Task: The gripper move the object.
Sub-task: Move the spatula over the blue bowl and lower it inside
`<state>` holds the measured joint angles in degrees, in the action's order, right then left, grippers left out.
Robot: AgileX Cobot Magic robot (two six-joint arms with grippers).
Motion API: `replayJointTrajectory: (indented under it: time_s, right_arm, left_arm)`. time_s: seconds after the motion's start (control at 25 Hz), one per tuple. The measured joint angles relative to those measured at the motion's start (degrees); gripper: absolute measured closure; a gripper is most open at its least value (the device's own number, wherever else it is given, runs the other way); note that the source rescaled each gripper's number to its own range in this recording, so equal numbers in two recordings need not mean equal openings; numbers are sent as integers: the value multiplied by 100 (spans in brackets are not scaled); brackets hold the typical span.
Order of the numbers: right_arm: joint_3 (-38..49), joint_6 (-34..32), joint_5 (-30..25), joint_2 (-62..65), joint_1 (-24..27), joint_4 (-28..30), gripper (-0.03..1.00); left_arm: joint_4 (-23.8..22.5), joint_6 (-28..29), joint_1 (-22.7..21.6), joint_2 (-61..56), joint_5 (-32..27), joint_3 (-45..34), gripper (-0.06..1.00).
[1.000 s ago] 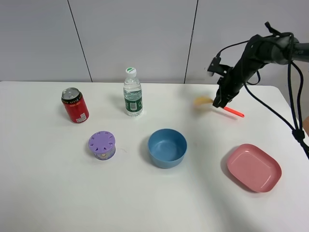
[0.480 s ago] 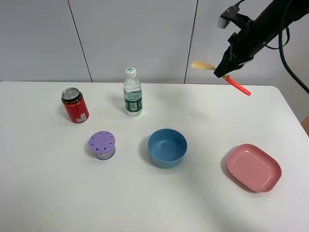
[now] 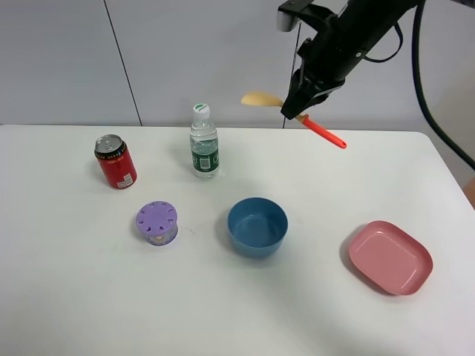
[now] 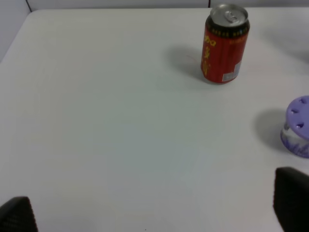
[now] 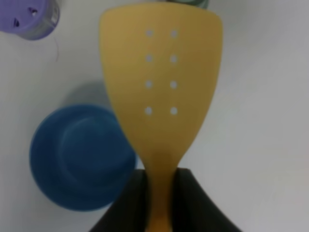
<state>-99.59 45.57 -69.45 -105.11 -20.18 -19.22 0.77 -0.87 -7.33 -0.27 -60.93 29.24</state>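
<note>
Left wrist view: crops left claw (image 4: 154,215) to two fingertips (image 4: 291,205) at lower corners; cuts purple tub (image 4: 298,126) at edge. Right wrist view: hides spatula (image 5: 160,82) handle within grip of right claw (image 5: 159,186); covers part of blue bowl (image 5: 72,154) with blade; crops bottle (image 5: 188,3) to green sliver. High view: cuts right arm (image 3: 371,22) off above; leaves can (image 3: 115,162) label, near far left corner of desk (image 3: 74,297), too small to read.

On the table (image 3: 74,297), the can (image 3: 115,162) stands back left, bottle (image 3: 203,142) right of it, tub (image 3: 156,222) and bowl (image 3: 257,226) in front, dish (image 3: 390,256) far right; the spatula (image 3: 261,99) hangs above, behind the bowl.
</note>
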Motion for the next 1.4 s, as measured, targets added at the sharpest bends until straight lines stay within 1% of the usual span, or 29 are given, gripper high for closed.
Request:
replayJointTrajectory:
  time_s: [0.12,0.24,0.32,0.44,0.64,0.88,1.08,1.4]
  right_arm:
    - [0,-640,-4,-31,-424,525,97]
    - [6,-1093,-6,-38,-758,775,97]
    - [139,-1201,-6,-38,-980,803,97]
    - [595,-1226,-14,-38,-1193,803,97]
    - [1289,-1377,-32,-42,-1236,890,97]
    - [1710,-1481,-32,-42,-1275,1015,97]
    - [1749,-1535,-33,-269,-1330,1159,97]
    - [1755,-1673,-33,-840,-1435,1163,97]
  left_arm:
    - [0,0,0,0,0,0,-6]
    - [0,0,0,0,0,0,-6]
    - [0,0,0,0,0,0,-6]
    - [0,0,0,0,0,0,-6]
    - [0,0,0,0,0,0,-6]
    - [0,0,0,0,0,0,-6]
    - [0,0,0,0,0,0,-6]
    - [0,0,0,0,0,0,-6]
